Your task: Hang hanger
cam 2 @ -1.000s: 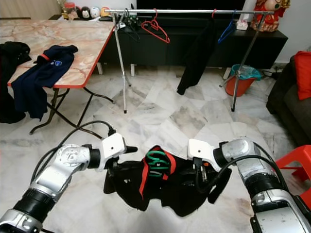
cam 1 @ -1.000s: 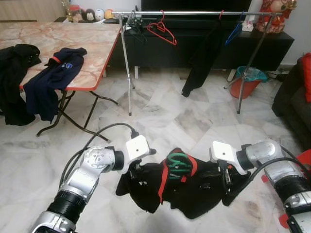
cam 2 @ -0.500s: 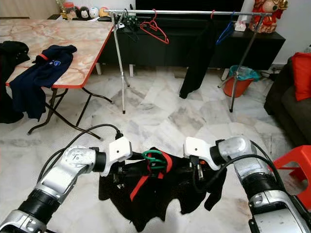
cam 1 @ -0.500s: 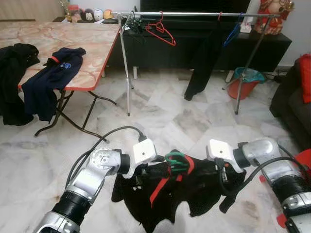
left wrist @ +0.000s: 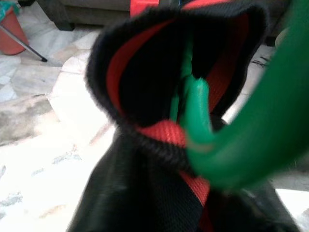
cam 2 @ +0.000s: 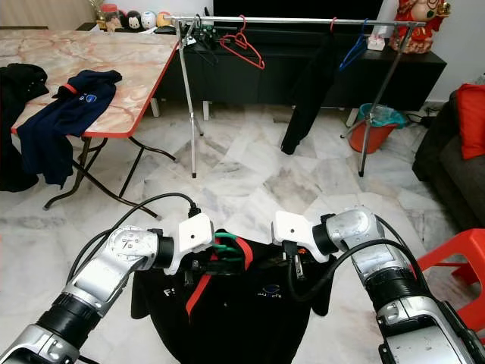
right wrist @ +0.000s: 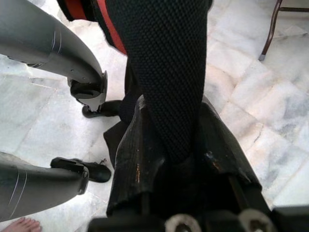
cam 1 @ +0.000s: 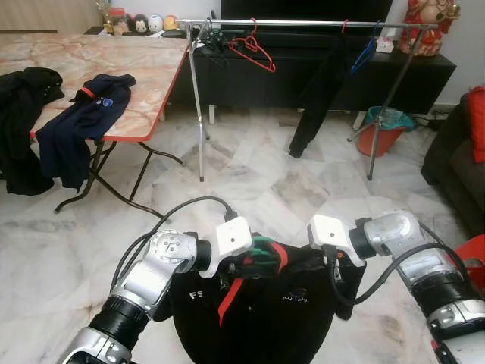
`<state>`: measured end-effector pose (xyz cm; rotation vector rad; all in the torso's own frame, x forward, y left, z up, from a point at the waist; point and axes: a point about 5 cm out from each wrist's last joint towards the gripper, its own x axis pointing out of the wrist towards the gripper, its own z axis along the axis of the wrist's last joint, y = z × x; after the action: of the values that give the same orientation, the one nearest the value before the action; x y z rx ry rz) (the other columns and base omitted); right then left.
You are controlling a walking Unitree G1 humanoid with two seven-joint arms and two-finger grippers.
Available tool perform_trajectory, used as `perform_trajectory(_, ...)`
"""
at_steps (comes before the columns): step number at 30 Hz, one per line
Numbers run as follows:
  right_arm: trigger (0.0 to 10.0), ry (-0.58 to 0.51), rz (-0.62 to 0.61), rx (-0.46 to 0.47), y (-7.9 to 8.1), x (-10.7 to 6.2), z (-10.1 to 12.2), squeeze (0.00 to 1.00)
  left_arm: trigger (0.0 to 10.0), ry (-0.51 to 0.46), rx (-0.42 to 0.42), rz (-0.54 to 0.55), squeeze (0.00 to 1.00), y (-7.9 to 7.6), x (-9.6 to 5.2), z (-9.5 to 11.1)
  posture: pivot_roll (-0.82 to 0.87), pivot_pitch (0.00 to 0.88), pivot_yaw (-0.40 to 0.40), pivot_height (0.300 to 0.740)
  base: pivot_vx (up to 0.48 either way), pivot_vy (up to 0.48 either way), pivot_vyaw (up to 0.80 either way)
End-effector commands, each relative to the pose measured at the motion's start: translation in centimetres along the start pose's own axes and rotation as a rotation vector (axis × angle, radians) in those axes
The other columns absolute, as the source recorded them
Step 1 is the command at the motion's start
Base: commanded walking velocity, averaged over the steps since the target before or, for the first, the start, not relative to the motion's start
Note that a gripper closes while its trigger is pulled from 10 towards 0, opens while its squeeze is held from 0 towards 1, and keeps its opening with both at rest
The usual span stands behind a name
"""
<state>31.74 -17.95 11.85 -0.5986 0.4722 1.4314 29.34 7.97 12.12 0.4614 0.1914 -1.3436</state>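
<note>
From my remote seat I look down over a glossy white marble-tile floor [cam 1: 250,182] in a living room, where a marble-patterned folding table with a red edge [cam 1: 144,72] carries a crumpled navy shirt [cam 1: 87,114] hanging over its side. Beyond it stands a thin chrome clothes rail on splayed legs [cam 1: 303,23], with a red wire hanger [cam 1: 254,49] and a limp black garment [cam 1: 322,83] hanging from it. Close below me, a black mesh-knit shirt with red collar trim [cam 1: 265,311] hangs flat between both silver arms, well short of the rail. The left gripper [cam 1: 244,267] is closed on the collar, beside the green plastic hanger [cam 1: 263,249] whose curved hook rises from the neck opening. The right gripper [right wrist: 169,159] is clamped on the shirt's coarse woven shoulder fabric.
</note>
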Motion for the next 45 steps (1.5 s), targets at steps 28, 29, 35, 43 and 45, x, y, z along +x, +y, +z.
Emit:
perform_trajectory(28, 10.0, -0.032, 0.004, 0.028, 0.2, 0.2, 0.1, 0.00, 0.0, 0.025, -0.045, 0.040, 0.00, 0.6, -0.4, 0.0, 0.14, 0.000, -0.067, 0.740, 0.000, 0.000, 0.00)
perform_trajectory(29, 10.0, -0.037, 0.009, 0.037, 0.2, 0.3, 0.1, 0.28, 0.0, 0.024, -0.048, 0.040, 0.00, 0.5, -0.4, 0.0, 0.14, 0.000, -0.067, 0.740, 0.000, 0.000, 0.00)
perform_trajectory(35, 10.0, -0.008, 0.034, 0.081, 0.7, 0.5, -0.8, 1.00, 0.0, 0.032, -0.050, 0.061, 0.00, 0.6, -0.7, -0.3, 0.13, 0.000, -0.062, 0.740, 0.000, 0.000, 0.00)
perform_trajectory(43, 10.0, 0.060, 0.048, 0.124, 1.6, 0.2, -2.5, 1.00, 0.0, 0.044, -0.040, 0.092, 0.00, 1.1, -0.8, -0.5, 0.13, 0.000, -0.055, 0.740, 0.000, 0.000, 0.00)
perform_trajectory(45, 10.0, 0.089, 0.058, 0.136, 1.9, 0.1, -3.0, 1.00, 0.0, 0.062, -0.032, 0.104, 0.00, 1.2, -0.8, -0.7, 0.12, 0.000, -0.052, 0.740, 0.000, 0.000, 0.00)
